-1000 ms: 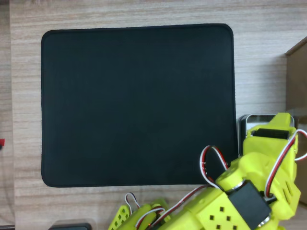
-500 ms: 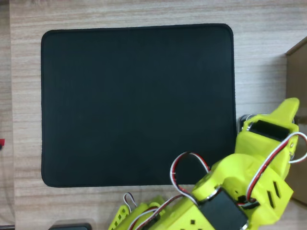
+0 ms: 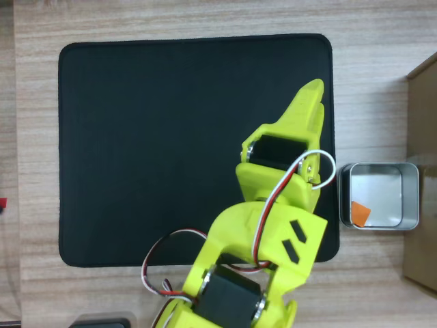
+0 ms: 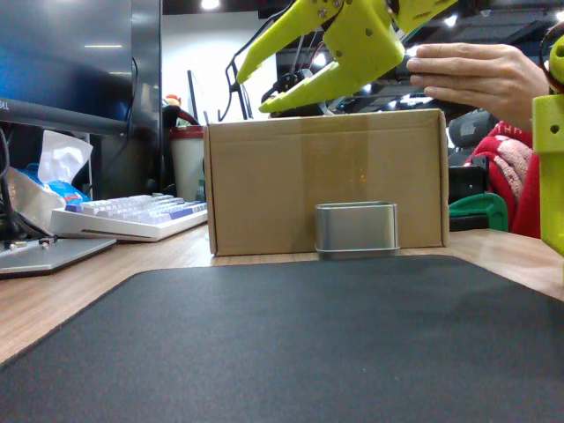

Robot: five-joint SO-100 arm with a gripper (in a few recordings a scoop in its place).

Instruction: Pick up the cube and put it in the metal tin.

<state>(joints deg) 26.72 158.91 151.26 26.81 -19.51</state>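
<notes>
A pale wood-grain table [image 3: 191, 17] carries a large black mat [image 3: 157, 137] with rounded corners that covers most of its top in the overhead view. In the fixed view the mat [image 4: 291, 344] fills the foreground, and behind it the room is a cluttered work space: a dark monitor [image 4: 66, 62] at the left, a white keyboard [image 4: 132, 216] below it near the table's left edge, and a crumpled tissue pack [image 4: 57, 163] beside that. A brown cardboard box [image 4: 326, 181] stands on the table behind the mat's far edge, and in the overhead view it shows as a brown strip at the table's right edge [image 3: 422, 171]. The metal tin [image 3: 379, 196] sits on bare wood just off the mat's right edge, close to its lower right corner and between the mat and the box; in the fixed view the tin [image 4: 355, 229] stands directly in front of the box. The orange cube [image 3: 360, 214] lies inside the tin, in its lower left corner against the wall. The yellow arm reaches over the mat's right part, and its gripper [image 4: 251, 84] hangs high in the air above the mat with its two fingers spread apart and nothing between them. A person's hand [image 4: 476, 75] shows at the upper right behind the arm.
</notes>
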